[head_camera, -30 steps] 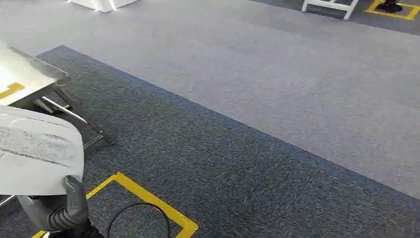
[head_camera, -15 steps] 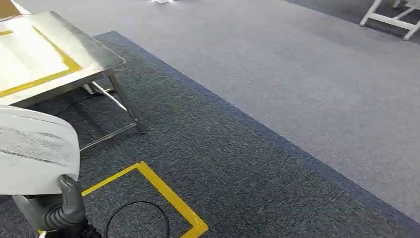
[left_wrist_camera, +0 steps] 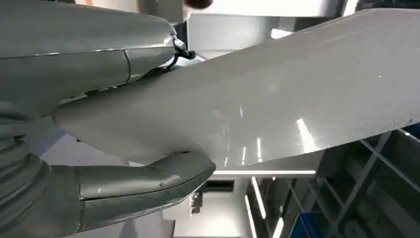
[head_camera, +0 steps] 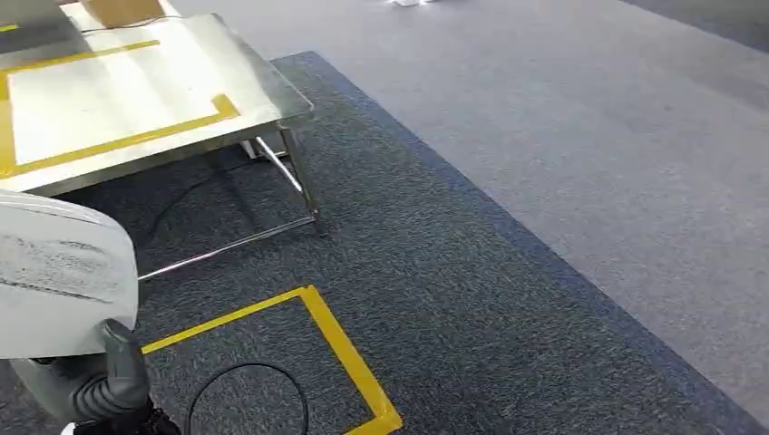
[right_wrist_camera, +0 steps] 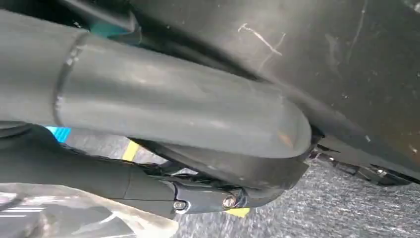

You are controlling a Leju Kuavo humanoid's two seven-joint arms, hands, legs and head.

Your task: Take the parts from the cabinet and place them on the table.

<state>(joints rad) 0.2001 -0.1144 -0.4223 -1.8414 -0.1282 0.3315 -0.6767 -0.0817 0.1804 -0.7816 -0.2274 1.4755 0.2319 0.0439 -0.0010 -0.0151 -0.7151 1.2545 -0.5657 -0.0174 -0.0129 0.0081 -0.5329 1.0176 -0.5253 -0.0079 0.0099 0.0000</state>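
Note:
My left hand (head_camera: 102, 388) grips a large white curved part (head_camera: 62, 272) at the lower left of the head view. In the left wrist view the grey thumb (left_wrist_camera: 143, 184) presses one face of the glossy white part (left_wrist_camera: 297, 99) and the fingers (left_wrist_camera: 94, 54) lie on the other face. A steel table (head_camera: 263, 100) marked with yellow tape stands ahead at the upper left. My right hand (right_wrist_camera: 173, 124) shows its thick grey thumb over darker fingers; whether it holds anything I cannot tell.
A brown cardboard box (head_camera: 122, 9) sits on the far part of the table. A yellow tape corner (head_camera: 345, 349) marks the dark carpet, with a black cable loop (head_camera: 245, 373) inside it. Lighter grey carpet (head_camera: 589, 118) spreads to the right.
The camera has turned: the steel table has come much further into view from the left. The white part stays in my left hand at the same spot.

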